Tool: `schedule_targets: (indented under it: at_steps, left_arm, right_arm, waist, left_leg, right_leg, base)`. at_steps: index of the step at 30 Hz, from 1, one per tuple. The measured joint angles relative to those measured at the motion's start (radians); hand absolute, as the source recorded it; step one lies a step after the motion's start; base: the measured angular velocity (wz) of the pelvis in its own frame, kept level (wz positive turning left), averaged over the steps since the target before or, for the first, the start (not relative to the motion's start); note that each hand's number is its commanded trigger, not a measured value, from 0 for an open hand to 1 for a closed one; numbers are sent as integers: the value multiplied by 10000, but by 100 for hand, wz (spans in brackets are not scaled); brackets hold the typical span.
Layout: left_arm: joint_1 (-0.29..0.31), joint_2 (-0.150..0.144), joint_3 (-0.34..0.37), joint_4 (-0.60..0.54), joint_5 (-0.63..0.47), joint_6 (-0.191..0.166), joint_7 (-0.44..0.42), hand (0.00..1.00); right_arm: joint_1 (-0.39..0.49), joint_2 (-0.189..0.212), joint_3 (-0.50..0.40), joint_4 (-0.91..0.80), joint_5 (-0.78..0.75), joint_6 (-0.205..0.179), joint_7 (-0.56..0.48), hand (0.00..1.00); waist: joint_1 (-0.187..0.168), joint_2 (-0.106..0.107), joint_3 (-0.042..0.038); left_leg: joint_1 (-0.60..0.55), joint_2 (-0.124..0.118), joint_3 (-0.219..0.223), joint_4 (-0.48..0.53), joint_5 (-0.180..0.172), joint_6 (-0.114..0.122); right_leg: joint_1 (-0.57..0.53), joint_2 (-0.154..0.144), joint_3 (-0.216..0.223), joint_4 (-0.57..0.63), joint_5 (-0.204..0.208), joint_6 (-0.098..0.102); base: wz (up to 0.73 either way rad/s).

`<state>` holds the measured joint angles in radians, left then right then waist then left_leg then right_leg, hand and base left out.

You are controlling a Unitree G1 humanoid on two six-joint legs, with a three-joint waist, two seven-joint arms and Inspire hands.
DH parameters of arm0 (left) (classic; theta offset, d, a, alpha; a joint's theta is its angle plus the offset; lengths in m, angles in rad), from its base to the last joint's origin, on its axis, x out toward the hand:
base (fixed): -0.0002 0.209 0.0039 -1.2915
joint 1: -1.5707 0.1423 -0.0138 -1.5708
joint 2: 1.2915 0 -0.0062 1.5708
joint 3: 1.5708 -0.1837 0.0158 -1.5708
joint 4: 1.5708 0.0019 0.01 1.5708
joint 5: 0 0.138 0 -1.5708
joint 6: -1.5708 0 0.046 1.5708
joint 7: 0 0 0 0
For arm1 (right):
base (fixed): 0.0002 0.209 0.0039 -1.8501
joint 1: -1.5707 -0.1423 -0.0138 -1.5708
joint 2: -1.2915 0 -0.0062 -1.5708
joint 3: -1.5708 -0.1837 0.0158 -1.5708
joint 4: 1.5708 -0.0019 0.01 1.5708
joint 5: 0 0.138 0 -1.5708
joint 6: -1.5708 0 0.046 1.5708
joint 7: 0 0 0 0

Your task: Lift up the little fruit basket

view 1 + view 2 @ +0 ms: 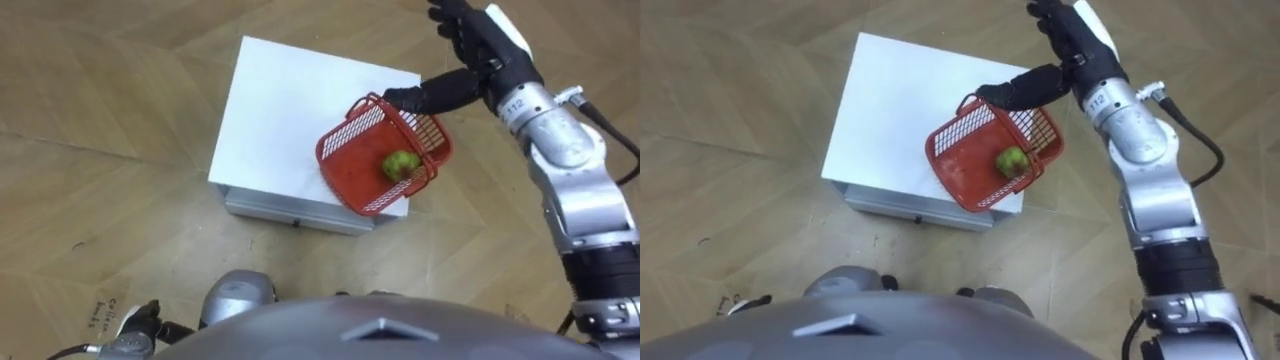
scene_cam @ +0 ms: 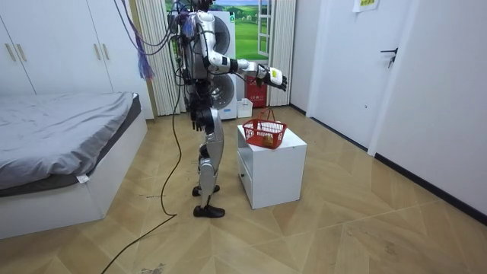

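A bedroom in a home: a bed [image 2: 65, 125] with grey covers stands beside white wardrobes [image 2: 53, 46] (tall, slim-handled), with herringbone wood flooring [image 2: 358, 228] and a white door [image 2: 350, 68].

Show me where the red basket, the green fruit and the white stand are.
red basket [image 1: 350, 175]: left eye view, on its bare floor.
green fruit [image 1: 400, 165]: left eye view, on its middle.
white stand [image 1: 280, 110]: left eye view, on its bare top.
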<state>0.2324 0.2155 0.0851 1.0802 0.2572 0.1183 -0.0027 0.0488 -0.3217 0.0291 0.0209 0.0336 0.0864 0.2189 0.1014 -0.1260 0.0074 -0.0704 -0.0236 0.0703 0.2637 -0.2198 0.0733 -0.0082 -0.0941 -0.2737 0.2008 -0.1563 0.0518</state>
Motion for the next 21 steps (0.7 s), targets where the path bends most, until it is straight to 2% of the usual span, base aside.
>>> schedule_targets:
  at_steps: [2,3,5,6,10,11,13,15,17,21]
  left_arm:
    - [78,-74,124,-2,-99,56,21,0]
    - [219,-116,122,-10,-123,57,104,0]
    - [332,-135,110,-45,-113,72,235,0]
    - [402,-145,119,-176,-104,76,323,0]
    - [438,-268,193,-141,-73,111,636,0]
    - [438,-300,266,-115,-29,159,692,0]
    - [421,-312,311,-116,-6,172,748,0]
    - [428,-351,313,-82,0,214,806,0]
    - [452,-411,313,-120,13,289,812,0]
    - [441,-461,306,-103,329,350,814,0]
  right_arm:
    - [481,33,-252,210,-18,-17,-322,0]
    - [633,33,-274,528,-72,-17,-488,0]
    - [854,35,-355,1376,-119,-164,-836,0]
    - [1130,50,-467,2036,-92,-202,-1078,0]
    - [1843,233,-851,4122,-255,-198,-1738,0]
    - [1852,303,-977,5000,-370,-210,-1947,0]
    - [1951,422,-1130,6238,-440,-197,-2345,0]
    - [2025,593,-1208,7757,-595,-197,-2729,0]
    - [2061,701,-1229,8466,-815,-197,-2962,0]
    - [1820,863,-1217,10354,-929,-203,-3289,0]
  waist:
    - [-79,114,-22]
    - [-196,214,-74]
    - [-430,283,-117]
    - [-456,368,-175]
    - [-594,505,-190]
    - [-732,509,-190]
    - [-758,507,-186]
    - [-768,510,-166]
    - [-779,536,-117]
    - [-724,659,-86]
  left_leg:
    - [157,5,93,-92,-1,-1]
    - [293,3,90,-159,-1,-1]
    - [477,-3,87,-281,-1,0]
    - [562,-3,89,-334,-1,1]
    - [976,-34,93,-612,-1,2]
    - [994,-36,75,-611,-2,3]
    - [996,-36,83,-607,-4,0]
    - [1007,-45,83,-589,-19,-18]
    - [1008,-46,88,-590,-19,-18]
    - [1029,-46,91,-579,-19,-17]
  right_leg:
    - [68,-5,19,-9,0,0]
    - [160,-7,47,-3,0,0]
    - [311,-8,125,-4,-1,2]
    - [363,-3,179,-7,-1,2]
    - [690,-11,236,-16,-45,70]
    - [723,-13,204,-23,-46,72]
    - [754,0,212,-96,-48,74]
    - [810,15,233,-177,-47,73]
    - [810,16,226,-174,-47,73]
    - [822,10,204,-159,-47,73]
  base:
    - [-13]
    - [-11]
    - [-2]
    - [0]
    - [-1]
    - [0]
    - [-2]
    - [-2]
    - [0]
    - [0]
